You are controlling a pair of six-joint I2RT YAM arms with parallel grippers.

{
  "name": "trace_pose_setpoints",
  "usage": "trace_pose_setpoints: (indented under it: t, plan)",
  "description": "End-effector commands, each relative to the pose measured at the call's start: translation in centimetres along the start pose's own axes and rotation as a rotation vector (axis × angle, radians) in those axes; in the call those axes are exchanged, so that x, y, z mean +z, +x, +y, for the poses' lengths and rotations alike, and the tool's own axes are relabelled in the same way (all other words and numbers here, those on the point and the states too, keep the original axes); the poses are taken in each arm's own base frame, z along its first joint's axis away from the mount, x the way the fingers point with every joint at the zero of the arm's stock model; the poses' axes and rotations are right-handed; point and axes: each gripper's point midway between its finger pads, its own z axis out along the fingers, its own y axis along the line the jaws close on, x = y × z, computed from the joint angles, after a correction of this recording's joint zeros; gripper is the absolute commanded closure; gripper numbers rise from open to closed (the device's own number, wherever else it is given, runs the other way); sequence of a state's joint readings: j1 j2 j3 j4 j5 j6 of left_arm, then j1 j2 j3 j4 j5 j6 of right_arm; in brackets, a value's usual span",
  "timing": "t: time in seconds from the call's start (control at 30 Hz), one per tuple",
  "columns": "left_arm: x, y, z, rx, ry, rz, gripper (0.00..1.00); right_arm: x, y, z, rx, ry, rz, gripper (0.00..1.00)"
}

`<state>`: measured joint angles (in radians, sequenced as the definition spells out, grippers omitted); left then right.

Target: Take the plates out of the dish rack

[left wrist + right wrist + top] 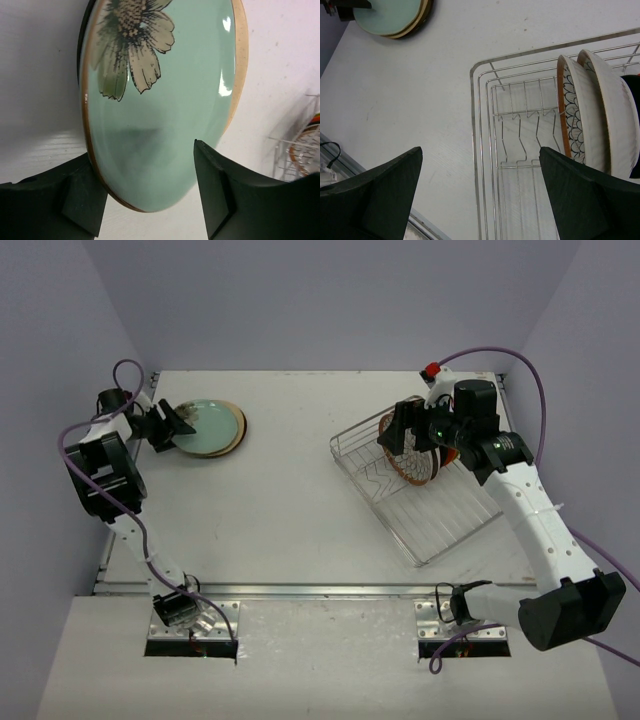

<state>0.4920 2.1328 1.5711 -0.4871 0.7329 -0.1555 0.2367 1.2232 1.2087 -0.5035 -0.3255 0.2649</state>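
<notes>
Dish rack (450,520) sits at mid right of the top view, angled on the table (300,500). Its lower, nearer part is bare wire. Plates are left only at its far end, up under the right arm.

The right wrist view shows a patterned cream plate (572,120) with an orange rim standing on edge. A ribbed white plate (612,115) leans just behind it. More colour shows past these in the top view, but the arm hides how many plates.

Right end effector (480,150) hangs over the rack with its jaws spread wide and grasps nothing. It has no contact with the standing plates, which sit off to its right in that view.

In the upper left of the top view lies the unloaded stack. A pale green plate (207,427) with a flower print lies flat on top and a beige plate (241,60) sits under it. A dark edge under those may be a third.

Left end effector (145,152) is released, its fingers either side of the green plate's near rim.

Judgement: task is partway. A few plates are stacked and at least two are still racked. Next pick looks like the patterned one.
</notes>
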Motion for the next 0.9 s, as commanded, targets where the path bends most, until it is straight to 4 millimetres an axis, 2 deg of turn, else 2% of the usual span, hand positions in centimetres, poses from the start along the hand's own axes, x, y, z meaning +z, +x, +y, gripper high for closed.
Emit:
trace_pose_setpoints:
  t: [0.0,0.17,0.27,0.47,0.53,0.6,0.63,0.8,0.87]
  plan:
    - [-2.0,-2.4,-1.3,0.231,-0.16,-0.081,0.38,-0.5,-2.0,0.4,-0.029,-0.011,-0.056,0.01]
    - [-1.3,-2.0,-1.8,0.354,-0.287,-0.07,0.32,-0.5,-1.9,0.2,-0.027,-0.004,-0.053,0.01]
    - [-0.7,-1.5,-2.1,0.399,-0.338,-0.052,0.22,-0.5,-1.9,0.1,-0.029,0.002,-0.05,0.01]
    - [-0.7,-1.5,-1.8,0.438,-0.411,-0.04,0.13,-0.5,-1.6,-0.1,-0.029,0.009,-0.041,0.01]
    - [-1.1,-1.6,-1.3,0.445,-0.446,-0.038,0.12,-0.5,-1.6,-0.2,-0.032,0.014,-0.042,0.01]
    - [-1.5,-1.8,-1.1,0.463,-0.472,-0.039,0.06,-0.4,-1.5,-0.3,-0.034,0.022,-0.039,0.01]
    - [-1.9,-2.0,-1.1,0.476,-0.492,-0.047,0.0,-0.5,-1.6,-0.4,-0.037,0.026,-0.043,0.01]
    - [-3.2,-2.3,-0.8,0.569,-0.553,-0.033,0.0,-0.4,-1.6,-0.9,-0.039,0.051,-0.035,0.01]
    - [-3.9,-2.6,-1.4,0.6,-0.551,-0.042,0.0,-0.4,-1.6,-1.0,-0.041,0.057,-0.034,0.01]
